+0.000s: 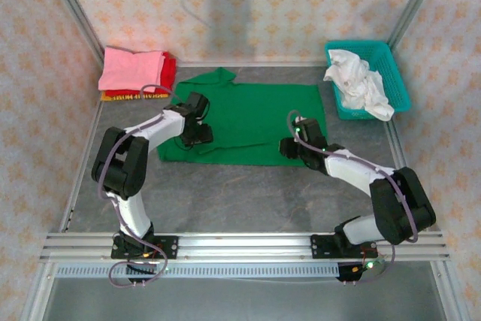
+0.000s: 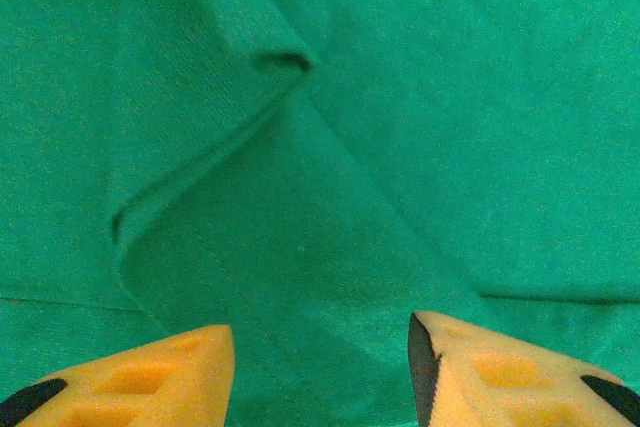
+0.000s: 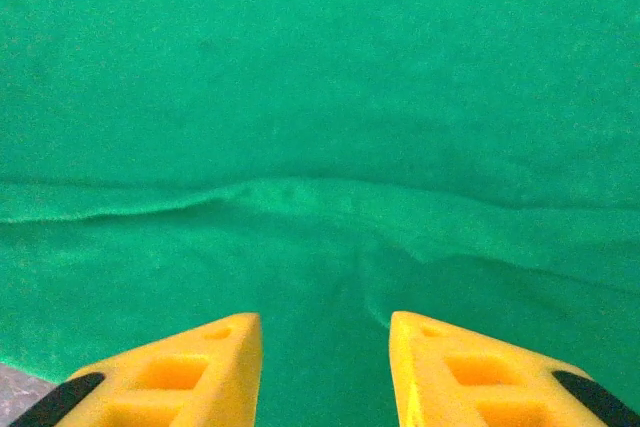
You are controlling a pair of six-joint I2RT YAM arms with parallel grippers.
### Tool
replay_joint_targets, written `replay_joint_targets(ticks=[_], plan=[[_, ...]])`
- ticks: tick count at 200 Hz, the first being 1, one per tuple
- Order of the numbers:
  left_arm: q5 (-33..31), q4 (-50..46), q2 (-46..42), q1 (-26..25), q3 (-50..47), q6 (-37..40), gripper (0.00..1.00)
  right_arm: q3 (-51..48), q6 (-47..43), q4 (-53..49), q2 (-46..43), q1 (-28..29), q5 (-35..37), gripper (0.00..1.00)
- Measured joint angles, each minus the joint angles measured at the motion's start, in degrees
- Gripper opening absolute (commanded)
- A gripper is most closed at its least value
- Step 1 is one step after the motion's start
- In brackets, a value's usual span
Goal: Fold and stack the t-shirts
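A large bright green t-shirt (image 1: 255, 114) lies spread across the middle of the table, partly folded, with a sleeve poking out at its top left. My left gripper (image 1: 197, 136) hovers over the shirt's left part. In the left wrist view it (image 2: 320, 325) is open, with creased green cloth (image 2: 450, 97) below the gap. My right gripper (image 1: 294, 148) is at the shirt's right front edge. Seen from the right wrist, it (image 3: 324, 315) is open above a low ridge of green fabric (image 3: 320, 67). A folded stack sits at the back left: pink t-shirt (image 1: 131, 69) on top, red (image 1: 170, 73) and yellow-orange (image 1: 124, 96) beneath.
A teal basket (image 1: 398, 73) holding crumpled white cloth (image 1: 361, 84) stands at the back right. Metal frame rails run along the table's sides and front (image 1: 240, 244). Bare grey tabletop (image 1: 248, 193) lies between the shirt and the arm bases.
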Motion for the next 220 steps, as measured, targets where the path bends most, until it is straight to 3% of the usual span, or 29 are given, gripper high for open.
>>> replay_joint_targets(ticks=[80, 167, 188, 220], plan=[[-3.41, 1.03, -7.48, -1.92, -8.09, -5.22, 0.46, -3.21, 0.31, 11.78, -1.53, 0.13, 0.83, 0.39], [-4.72, 3.13, -4.37, -2.29, -8.2, -6.45, 0.41, -4.94, 1.38, 12.92, -5.2, 0.13, 1.75, 0.43], [-4.9, 3.63, -3.56, -2.29, -8.2, -6.47, 0.32, -5.9, 1.68, 12.9, -6.62, 0.13, 2.38, 0.43], [-5.62, 3.8, -3.43, -2.29, -8.04, -6.82, 0.08, -6.1, 1.84, 12.9, -6.86, 0.13, 3.04, 0.44]])
